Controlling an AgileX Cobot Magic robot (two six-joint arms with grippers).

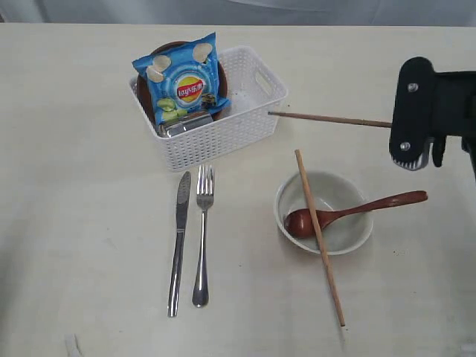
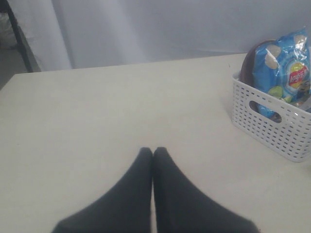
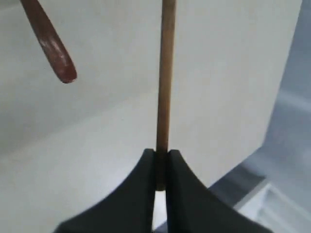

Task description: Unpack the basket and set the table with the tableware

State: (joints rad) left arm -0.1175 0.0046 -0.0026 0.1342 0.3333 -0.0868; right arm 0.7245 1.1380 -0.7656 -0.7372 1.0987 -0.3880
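Bench (image 1: pixel 74 186) pale beige. Left end effector (image 2: pixel 153 156) clenched on nothing, above bench, well apart from basket (image 1: pixel 223 141). Basket holds chips bag (image 1: pixel 182 82), brown plate (image 2: pixel 251 63) behind bag, steel cup (image 1: pixel 186 124) in front of bag. Knife (image 1: pixel 178 242) and fork (image 1: pixel 202 234) side by side on bench, just in front of basket. Bowl (image 1: pixel 355 236) further right, spoon (image 1: pixel 349 210) resting in it, chopstick (image 1: pixel 320 238) laid across rim. Right end effector (image 3: pixel 162 156) clenched on second chopstick (image 1: pixel 327 118), tip at basket's right wall; contact unclear.
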